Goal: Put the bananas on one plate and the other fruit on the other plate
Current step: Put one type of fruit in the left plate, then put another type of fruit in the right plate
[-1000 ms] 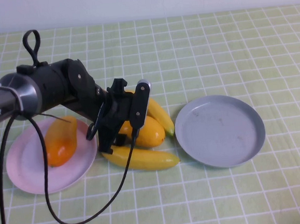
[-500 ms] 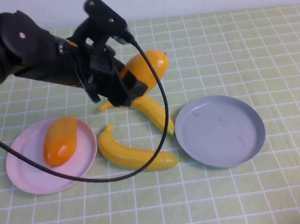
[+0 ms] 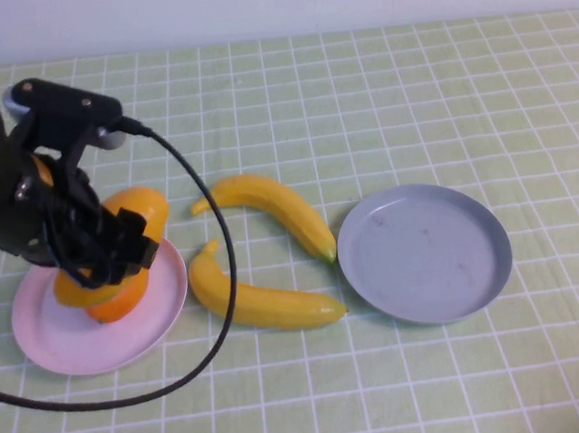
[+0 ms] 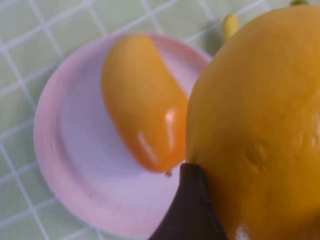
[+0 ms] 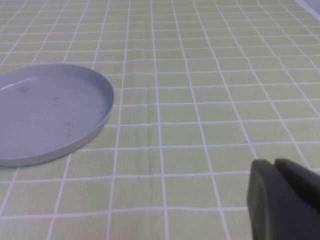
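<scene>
The pink plate (image 3: 48, 331) at the lower left of the high frame held one orange fruit (image 4: 142, 100), lying on its side. The grey plate (image 3: 425, 253), right of centre, was bare. Both bananas (image 3: 268, 203) lay on the counter (image 3: 410, 87) between the plates, one curving above the other (image 3: 261, 297), apart from each other. The left gripper (image 3: 97, 257) hung over the pink plate's upper edge, its fingers closed around the second fruit (image 3: 133, 209), a plump glossy orange-yellow oval raised above the first. The right gripper (image 5: 285, 200) sat low over bare counter near the grey plate, at the lower right of its own view, fingers closed on nothing.
</scene>
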Motion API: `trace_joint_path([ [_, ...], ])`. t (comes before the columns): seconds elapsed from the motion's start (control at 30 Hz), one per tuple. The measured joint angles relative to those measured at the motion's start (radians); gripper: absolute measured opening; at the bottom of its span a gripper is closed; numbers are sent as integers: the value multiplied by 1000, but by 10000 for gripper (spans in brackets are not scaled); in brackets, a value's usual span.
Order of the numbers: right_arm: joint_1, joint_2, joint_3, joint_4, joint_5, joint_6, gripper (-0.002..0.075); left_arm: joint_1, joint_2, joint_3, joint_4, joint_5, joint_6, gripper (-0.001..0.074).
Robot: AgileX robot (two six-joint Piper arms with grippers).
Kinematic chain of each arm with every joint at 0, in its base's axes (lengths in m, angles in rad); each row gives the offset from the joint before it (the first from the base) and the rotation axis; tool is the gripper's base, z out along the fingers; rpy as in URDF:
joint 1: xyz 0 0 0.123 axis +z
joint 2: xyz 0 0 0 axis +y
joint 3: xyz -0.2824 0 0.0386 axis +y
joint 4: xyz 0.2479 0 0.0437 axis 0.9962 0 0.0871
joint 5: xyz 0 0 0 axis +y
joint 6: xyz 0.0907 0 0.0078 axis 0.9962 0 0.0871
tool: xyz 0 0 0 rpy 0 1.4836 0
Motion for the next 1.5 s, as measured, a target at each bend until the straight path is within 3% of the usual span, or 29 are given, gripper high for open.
trace_joint_path([
  [0.4, 0, 0, 0, 0, 0, 0, -17, 251, 105, 60, -30, -57, -107, 480],
  [0.83, 0, 0, 0, 0, 0, 0, -17, 261, 225, 62, -26, -92, -107, 479],
  [1.03, 0, 0, 0, 0, 0, 0, -17, 261, 225, 62, -22, -92, -121, 654],
  [1.3, 0, 0, 0, 0, 0, 0, -17, 261, 157, 5, -22, -23, -143, 664],
  [1.33, 0, 0, 0, 0, 0, 0, -17, 261, 136, -7, -22, -5, -143, 648],
  [1.4, 0, 0, 0, 0, 0, 0, -17, 259, 88, -17, -22, 20, -140, 540],
  [1.47, 0, 0, 0, 0, 0, 0, -17, 258, 39, -18, -22, 39, -125, 393],
  [1.5, 0, 0, 0, 0, 0, 0, -17, 256, -8, -18, -22, 52, -109, 240],
])
